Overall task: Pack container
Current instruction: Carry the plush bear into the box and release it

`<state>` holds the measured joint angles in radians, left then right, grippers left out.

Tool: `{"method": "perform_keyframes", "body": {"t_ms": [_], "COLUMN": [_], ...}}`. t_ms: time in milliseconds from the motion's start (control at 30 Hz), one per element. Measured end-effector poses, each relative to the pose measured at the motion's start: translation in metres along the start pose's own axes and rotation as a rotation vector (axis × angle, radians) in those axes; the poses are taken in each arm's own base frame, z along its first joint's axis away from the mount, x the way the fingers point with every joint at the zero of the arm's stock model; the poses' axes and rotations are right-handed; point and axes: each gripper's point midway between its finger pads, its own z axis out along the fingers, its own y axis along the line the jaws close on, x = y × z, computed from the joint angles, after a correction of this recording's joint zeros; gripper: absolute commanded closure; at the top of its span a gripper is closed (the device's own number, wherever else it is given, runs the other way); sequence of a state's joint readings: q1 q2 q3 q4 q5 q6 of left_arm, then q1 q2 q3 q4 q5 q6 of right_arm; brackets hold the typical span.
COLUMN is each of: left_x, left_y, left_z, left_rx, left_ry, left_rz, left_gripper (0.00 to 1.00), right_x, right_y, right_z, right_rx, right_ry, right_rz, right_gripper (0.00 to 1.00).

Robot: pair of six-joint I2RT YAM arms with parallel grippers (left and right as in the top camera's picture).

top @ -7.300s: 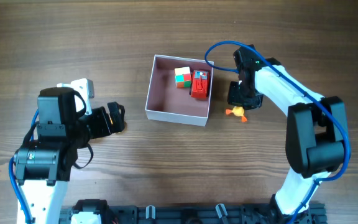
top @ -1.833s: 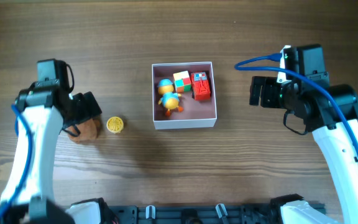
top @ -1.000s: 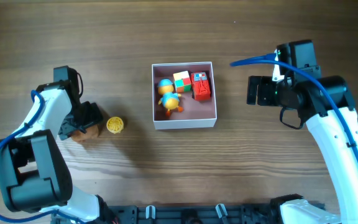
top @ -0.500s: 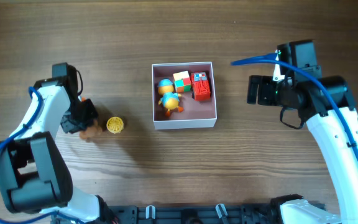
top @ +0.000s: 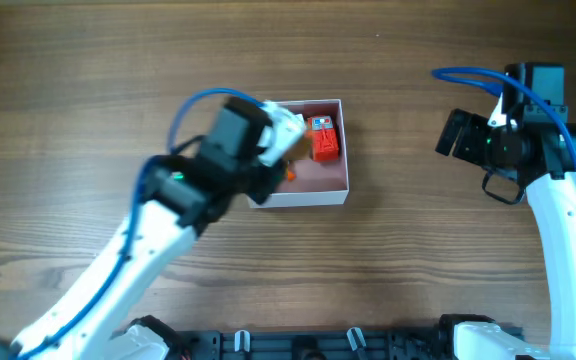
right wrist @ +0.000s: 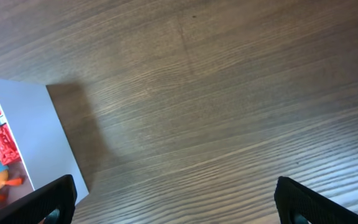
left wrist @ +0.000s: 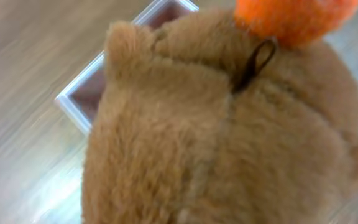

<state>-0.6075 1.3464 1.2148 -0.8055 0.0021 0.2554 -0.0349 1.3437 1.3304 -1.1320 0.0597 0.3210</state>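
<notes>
Lowering the plush toy (left wrist: 229,137) into the container (top: 313,197) is the step in hand, as I judge it from the left wrist view, where brown fur with an orange tuft fills almost the whole frame and one white corner of the container shows behind it. The container sits on the desk (top: 418,60) near the middle, and my left arm reaches across its left half, so that side of the interior is hidden from above. A red toy (top: 323,138) lies against the right wall. To do this step well, I centre the plush over the part of the pink floor that I judge free, descend vertically, and keep the fur inside the thin white walls, because a soft, bulky item can catch on a rim and drag or tip a light box. I release only once the plush rests on the floor or on the items below it, then lift straight up so the fingers do not snag the fur. My left end effector (top: 268,160) is covered by the arm from above and by the toy in its own camera, so I cannot read how wide it stands. I judge it clamped on the plush, since the toy hangs above the desk. My right end effector (right wrist: 178,196) is spread wide, holds nothing, touches nothing, and hangs over bare desk well to the right of the container.
</notes>
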Motion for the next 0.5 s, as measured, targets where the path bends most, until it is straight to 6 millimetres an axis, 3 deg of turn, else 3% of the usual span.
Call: {"method": "perform_keyframes", "body": {"t_ms": [100, 200, 233, 333, 433, 500], "left_x": [0.008, 0.030, 0.035, 0.049, 0.049, 0.047], "left_y": [-0.013, -0.016, -0.016, -0.014, -0.012, -0.008], "left_z": [0.045, 0.090, 0.098, 0.115, 0.115, 0.115], "left_rx": [0.035, 0.054, 0.052, 0.041, 0.031, 0.012], "left_ry": [0.087, 0.205, 0.230, 0.288, 0.290, 0.282], "left_rz": [0.087, 0.111, 0.113, 0.126, 0.131, 0.130], "left_gripper": [0.87, 0.77, 0.64, 0.41, 0.00, 0.00], "right_x": [0.002, 0.003, 0.003, 0.002, 0.003, 0.003], "right_y": [0.001, 0.001, 0.000, 0.000, 0.000, 0.000], "right_z": [0.000, 0.000, 0.000, 0.000, 0.000, 0.000], "right_rx": [-0.005, -0.005, -0.004, -0.004, -0.004, -0.004], "right_ry": [0.007, 0.010, 0.010, 0.010, 0.010, 0.010], "right_rz": [0.000, -0.001, 0.000, 0.000, -0.001, -0.001], "right_gripper": [0.00, 0.00, 0.00, 0.00, 0.00, 0.00]}}
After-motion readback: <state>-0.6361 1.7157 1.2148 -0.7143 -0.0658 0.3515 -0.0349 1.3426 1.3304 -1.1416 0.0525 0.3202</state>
